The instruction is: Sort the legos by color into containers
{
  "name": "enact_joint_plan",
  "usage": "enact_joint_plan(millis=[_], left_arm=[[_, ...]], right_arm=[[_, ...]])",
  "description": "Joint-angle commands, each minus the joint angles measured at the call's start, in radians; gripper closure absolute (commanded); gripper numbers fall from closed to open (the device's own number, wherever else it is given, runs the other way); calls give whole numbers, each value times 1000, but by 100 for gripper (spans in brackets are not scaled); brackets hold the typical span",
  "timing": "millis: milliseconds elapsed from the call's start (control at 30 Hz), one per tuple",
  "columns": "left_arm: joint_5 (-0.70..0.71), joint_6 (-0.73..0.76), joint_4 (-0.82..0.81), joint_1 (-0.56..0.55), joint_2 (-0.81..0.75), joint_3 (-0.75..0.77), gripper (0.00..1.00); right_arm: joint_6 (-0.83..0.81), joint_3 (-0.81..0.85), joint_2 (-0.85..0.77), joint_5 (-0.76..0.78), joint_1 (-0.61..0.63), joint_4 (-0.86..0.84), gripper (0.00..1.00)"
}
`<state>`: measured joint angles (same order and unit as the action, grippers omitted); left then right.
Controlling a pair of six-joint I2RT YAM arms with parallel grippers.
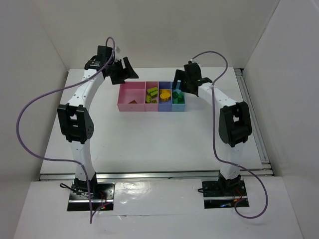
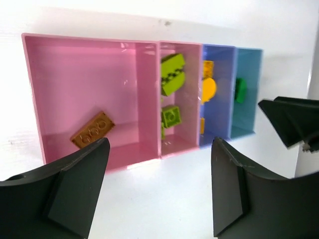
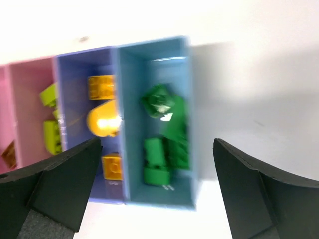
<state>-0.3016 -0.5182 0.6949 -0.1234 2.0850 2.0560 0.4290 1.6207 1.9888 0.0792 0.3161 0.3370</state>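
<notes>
Jaws wide, nothing held, on both arms.
The left gripper [image 2: 160,147] and right gripper [image 3: 157,144] hang by the containers [image 1: 130,93], upper centre of the top view; legos [image 1: 165,93] lie inside: brown brick [image 2: 93,129] in wide pink, yellow-green bricks [image 2: 172,74] narrow pink, orange bricks [image 3: 102,118] blue-purple, green bricks [image 3: 164,129] light blue.

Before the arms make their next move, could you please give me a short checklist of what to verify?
1. Left gripper open, holding nothing: ok.
2. Right gripper open, holding nothing: ok.
3. Brown brick alone in the wide pink bin: ok.
4. Yellow-green bricks only in the narrow pink bin: ok.
5. Orange-yellow bricks in the blue-purple bin, green bricks in the light blue bin, unmixed: ok.
6. No brick visible on the table in the top view: ok.
</notes>
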Motion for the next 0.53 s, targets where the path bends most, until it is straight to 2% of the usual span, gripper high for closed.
enact_joint_plan(millis=[0, 33, 100, 167, 233, 333, 433, 500], left_arm=[[-36, 35, -21, -5, -188, -94, 17], [-36, 44, -46, -5, -289, -144, 17], [-22, 57, -98, -5, -391, -295, 17], [5, 86, -121, -5, -526, -388, 17], [5, 96, -132, -5, -604, -505, 16], [5, 106, -153, -5, -747, -642, 15], [16, 86, -190, -5, -865, -769, 15], [29, 63, -202, -5, -901, -803, 15]], right_arm=[[79, -57, -188, 291, -3, 82, 0], [100, -77, -218, 427, 6, 111, 0], [161, -114, -297, 564, 6, 187, 0], [264, -137, -337, 701, 6, 353, 0], [300, -180, -389, 749, 6, 480, 0], [300, -248, -465, 749, 15, 528, 0], [156, -408, -573, 613, 15, 438, 0], [129, -452, -666, 530, 27, 380, 0]])
